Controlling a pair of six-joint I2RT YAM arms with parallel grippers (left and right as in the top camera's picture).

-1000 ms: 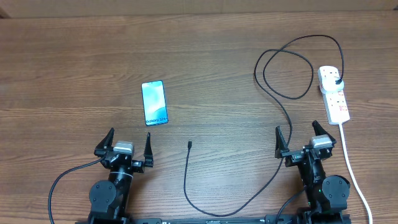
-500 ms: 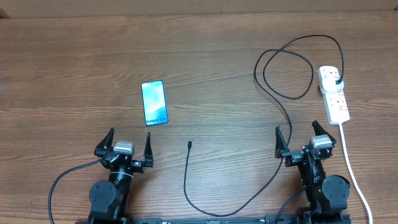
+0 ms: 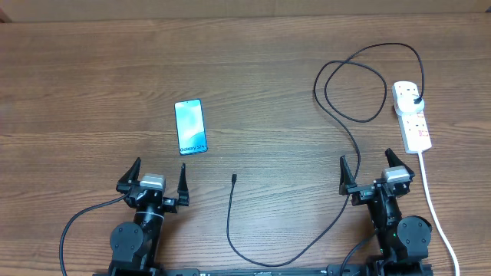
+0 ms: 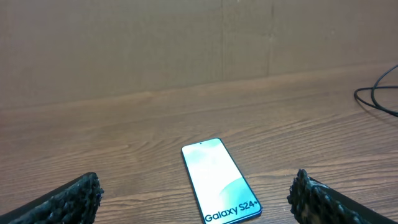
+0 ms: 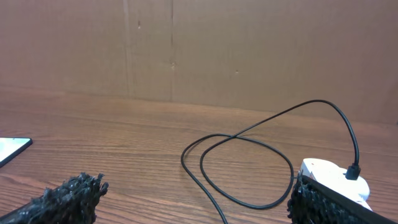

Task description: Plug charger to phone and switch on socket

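Phone (image 3: 191, 127) lay screen-up on the wooden table (image 3: 92, 69). Just nearer the robot than the phone, the left gripper (image 3: 160, 164) stood wide open and empty. Right of the phone lay the charger (image 3: 230, 222), its tip loose. Well right of the phone, the right gripper (image 3: 367, 157) gaped empty beside the socket (image 3: 412, 116).

The phone (image 3: 191, 127) lies flat with bare table (image 3: 92, 77) on every side, so a gripper can drop onto it from any direction. Right of the phone and nearer the arms, the black cable (image 3: 229, 222) ends in a loose tip (image 3: 234, 178) with open wood around it. Far right of the phone, the cable's loops sprawl between the phone and the power strip (image 3: 412, 115), barring a straight reach. The right gripper (image 3: 367, 164) sits hemmed between the cable and the white cord (image 3: 430, 203).
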